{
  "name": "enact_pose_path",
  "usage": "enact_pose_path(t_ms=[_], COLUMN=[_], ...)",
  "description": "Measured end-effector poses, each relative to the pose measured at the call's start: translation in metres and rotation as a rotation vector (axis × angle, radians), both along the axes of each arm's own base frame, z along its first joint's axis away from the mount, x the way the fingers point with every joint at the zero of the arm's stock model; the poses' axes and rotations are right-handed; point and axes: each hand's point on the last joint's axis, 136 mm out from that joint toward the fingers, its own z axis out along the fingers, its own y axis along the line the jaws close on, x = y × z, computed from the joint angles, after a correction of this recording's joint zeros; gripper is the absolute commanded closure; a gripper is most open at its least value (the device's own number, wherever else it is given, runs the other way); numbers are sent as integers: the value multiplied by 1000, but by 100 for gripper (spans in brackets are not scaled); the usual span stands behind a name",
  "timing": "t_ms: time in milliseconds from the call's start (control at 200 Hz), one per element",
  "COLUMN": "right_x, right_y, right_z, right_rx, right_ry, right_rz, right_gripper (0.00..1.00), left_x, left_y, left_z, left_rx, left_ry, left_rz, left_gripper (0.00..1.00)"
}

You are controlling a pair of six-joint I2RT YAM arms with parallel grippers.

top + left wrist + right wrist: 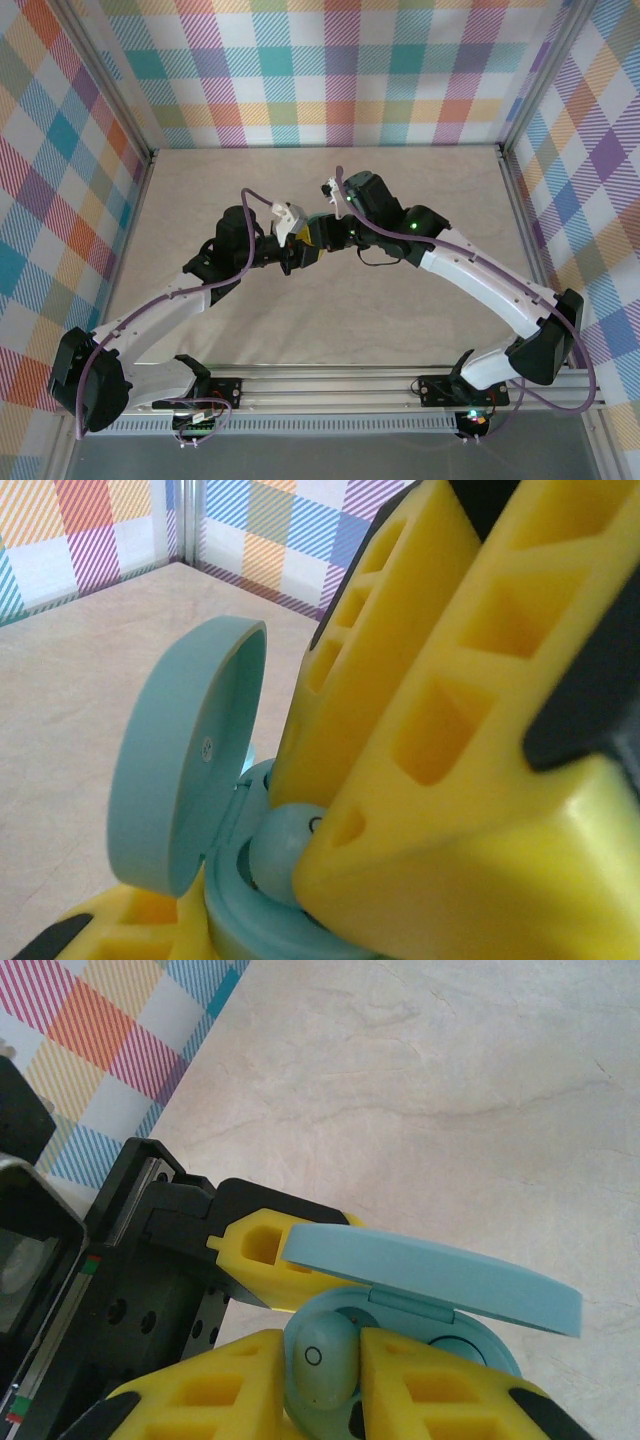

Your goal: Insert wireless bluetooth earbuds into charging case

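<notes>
Earbud [318, 1365]: one small, rounded, glossy bud in pale blue-teal, with a fine dark ring on its face. It stands in the mouth of the open charging case [480, 1352], between the yellow fingers of the right gripper [335, 1352], which close against both its sides; whether it is fully seated cannot be told. Charging case: teal oval, its lid [430, 1278] hinged up and standing open over the base. Left gripper [298, 250]: jaws clamped on the case base, with one yellow finger [262, 1245] showing behind the lid. The case is held above the pale wood table [450, 1080], mid-table between the two arms.
</notes>
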Motion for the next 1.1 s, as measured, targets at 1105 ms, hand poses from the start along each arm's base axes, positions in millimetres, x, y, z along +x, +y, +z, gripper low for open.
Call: enact_pose_path(t_ms=[1105], right_x=[26], right_y=[-47], right_z=[73], right_rx=[113], right_ry=[-84], right_rz=[-74], right_gripper=[57], left_x=[-7], left_y=[6], left_z=[20], left_rx=[-37], left_ry=[-32], left_rz=[11], left_gripper=[96])
